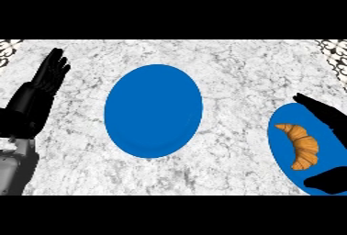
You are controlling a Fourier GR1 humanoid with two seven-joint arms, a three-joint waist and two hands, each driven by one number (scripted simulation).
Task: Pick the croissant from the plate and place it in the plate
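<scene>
At the far left the left hand (47, 75) rests open, fingers straight up, holding nothing. Mid-counter (230, 59) lies one bare blue plate (153, 111); a second plate (279, 137) sits at the right edge, two in all. On it lies the single croissant (301, 144), with the right hand (324, 114) spread wide around it, not touching. It is likely light, soft and flaky; grasp it across its thick middle.

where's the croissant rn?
In the head view the croissant lies on the blue plate at the counter's right edge, between the right hand's fingers and thumb, not yet gripped. The other blue plate sits mid-counter.
</scene>
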